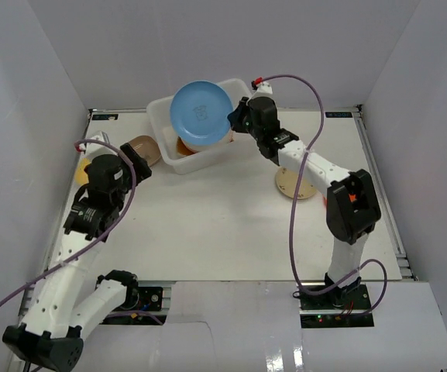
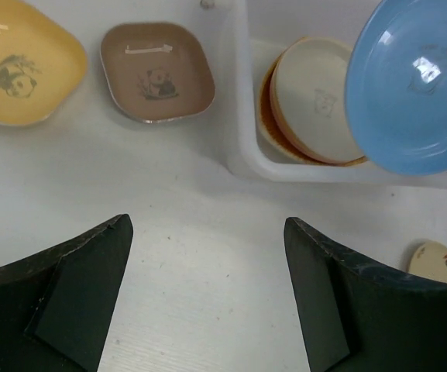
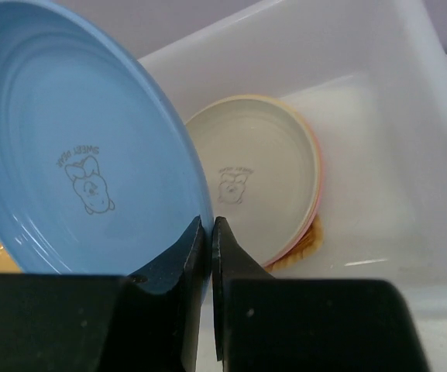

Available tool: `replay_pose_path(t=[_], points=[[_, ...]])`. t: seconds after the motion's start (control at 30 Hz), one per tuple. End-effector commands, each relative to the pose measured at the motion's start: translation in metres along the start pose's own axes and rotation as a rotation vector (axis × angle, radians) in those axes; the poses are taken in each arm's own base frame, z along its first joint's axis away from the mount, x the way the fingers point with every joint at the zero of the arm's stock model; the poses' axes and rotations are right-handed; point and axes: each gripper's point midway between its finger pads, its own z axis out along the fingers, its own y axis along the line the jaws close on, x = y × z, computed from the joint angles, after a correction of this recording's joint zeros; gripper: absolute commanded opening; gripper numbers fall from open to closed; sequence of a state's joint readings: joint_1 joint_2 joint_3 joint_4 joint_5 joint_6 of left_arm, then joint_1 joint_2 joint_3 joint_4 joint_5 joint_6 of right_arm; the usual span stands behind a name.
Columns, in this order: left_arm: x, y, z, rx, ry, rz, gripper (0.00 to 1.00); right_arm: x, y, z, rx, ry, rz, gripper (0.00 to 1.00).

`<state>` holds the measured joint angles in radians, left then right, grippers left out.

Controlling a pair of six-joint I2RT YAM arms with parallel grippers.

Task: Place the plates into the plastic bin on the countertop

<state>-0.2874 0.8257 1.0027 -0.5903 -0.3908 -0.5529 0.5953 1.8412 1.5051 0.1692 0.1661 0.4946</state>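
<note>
The right gripper (image 3: 210, 232) pinches the round blue plate (image 3: 76, 155) with the white translucent plastic bin (image 3: 409, 101) below it, left gripper (image 2: 208, 294) spread empty; lowering and releasing looks next.

Bin (image 1: 159, 116) at back centre of countertop (image 1: 223, 225). In bin: stack of plates (image 2: 316, 101), leaning. Over bin opening, tilted: held plate (image 1: 201, 110), rim pinched in right gripper (image 1: 235, 120). Just left of bin: near dish (image 2: 157, 71); further left: far dish (image 2: 22, 70). Front-right of bin, partly under right arm: lone plate (image 1: 294, 184). Front-left of bin: left gripper (image 2: 206, 223), touching nothing.
</note>
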Motion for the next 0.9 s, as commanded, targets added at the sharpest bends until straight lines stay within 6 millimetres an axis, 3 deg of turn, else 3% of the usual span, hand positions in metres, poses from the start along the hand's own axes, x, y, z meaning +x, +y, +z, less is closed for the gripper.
replay_pose_path(t=[0.0, 0.03, 0.07, 0.1, 0.17, 0.3, 0.33, 0.37, 0.4, 0.47, 0.5, 0.67, 0.8, 0.83, 0.87], points=[[0.038, 0.008, 0.029, -0.069, 0.084, -0.047, 0.89, 0.014, -0.02, 0.038, 0.043, 0.069, -0.074, 0.08], [0.045, 0.011, 0.033, -0.089, 0.096, -0.073, 0.89, -0.008, -0.014, 0.048, 0.04, 0.031, -0.071, 0.08], [0.05, 0.014, 0.039, -0.111, 0.102, -0.088, 0.89, -0.006, -0.018, 0.056, 0.05, 0.043, -0.071, 0.08], [0.059, 0.021, 0.042, -0.137, 0.108, -0.096, 0.89, 0.015, -0.038, 0.069, 0.093, 0.105, -0.069, 0.08], [0.061, 0.027, 0.047, -0.162, 0.092, -0.142, 0.89, 0.007, -0.045, 0.077, 0.095, 0.097, -0.047, 0.08], [0.071, 0.05, 0.06, -0.236, 0.1, -0.194, 0.9, 0.014, -0.06, 0.084, 0.109, 0.116, -0.009, 0.09], [0.074, 0.064, 0.065, -0.273, 0.105, -0.211, 0.91, 0.016, -0.061, 0.084, 0.106, 0.126, -0.001, 0.11], [0.076, 0.067, 0.07, -0.27, 0.124, -0.241, 0.92, 0.013, -0.061, 0.083, 0.102, 0.127, 0.005, 0.14], [0.073, 0.084, 0.075, -0.311, 0.117, -0.275, 0.93, 0.01, -0.063, 0.083, 0.098, 0.127, 0.009, 0.27], [0.076, 0.099, 0.084, -0.332, 0.131, -0.314, 0.94, 0.005, -0.059, 0.081, 0.069, 0.128, 0.009, 0.44], [0.07, 0.117, 0.086, -0.378, 0.108, -0.352, 0.95, -0.002, -0.055, 0.077, 0.059, 0.12, 0.007, 0.53], [0.068, 0.158, 0.1, -0.455, 0.11, -0.466, 0.96, -0.032, -0.021, 0.044, -0.08, 0.09, -0.005, 0.6], [0.071, 0.187, 0.117, -0.508, 0.126, -0.531, 0.96, -0.036, 0.01, -0.016, -0.242, 0.075, -0.017, 0.6], [0.068, 0.191, 0.123, -0.509, 0.116, -0.54, 0.96, -0.032, 0.018, -0.028, -0.287, 0.087, -0.018, 0.59], [0.078, 0.2, 0.13, -0.536, 0.147, -0.548, 0.96, -0.025, 0.024, -0.039, -0.316, 0.097, -0.024, 0.59]])
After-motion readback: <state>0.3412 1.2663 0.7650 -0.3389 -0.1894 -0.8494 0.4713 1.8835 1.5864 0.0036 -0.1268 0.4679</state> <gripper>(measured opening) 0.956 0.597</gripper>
